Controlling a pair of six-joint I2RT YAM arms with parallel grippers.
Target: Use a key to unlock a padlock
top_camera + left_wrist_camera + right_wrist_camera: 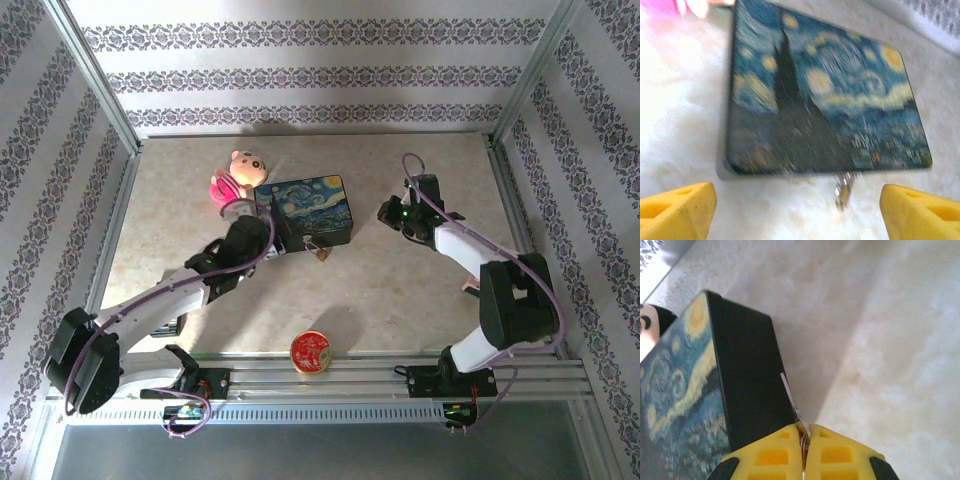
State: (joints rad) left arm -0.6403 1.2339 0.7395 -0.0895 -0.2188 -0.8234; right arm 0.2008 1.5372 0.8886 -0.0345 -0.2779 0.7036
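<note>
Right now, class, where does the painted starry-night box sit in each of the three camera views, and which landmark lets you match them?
Top external: the painted box lies near the centre, slightly above the middle, with its lid facing the camera.
Left wrist: the box spans the middle and upper part of the picture, lid up and blurred.
Right wrist: the box is on the left, showing its lid and one dark side wall.
Shared landmark: the pale marbled table under the box.

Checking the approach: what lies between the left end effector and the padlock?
Bare tabletop, in the left wrist view: nothing between the left end effector and the padlock at the painted box's edge.
</note>
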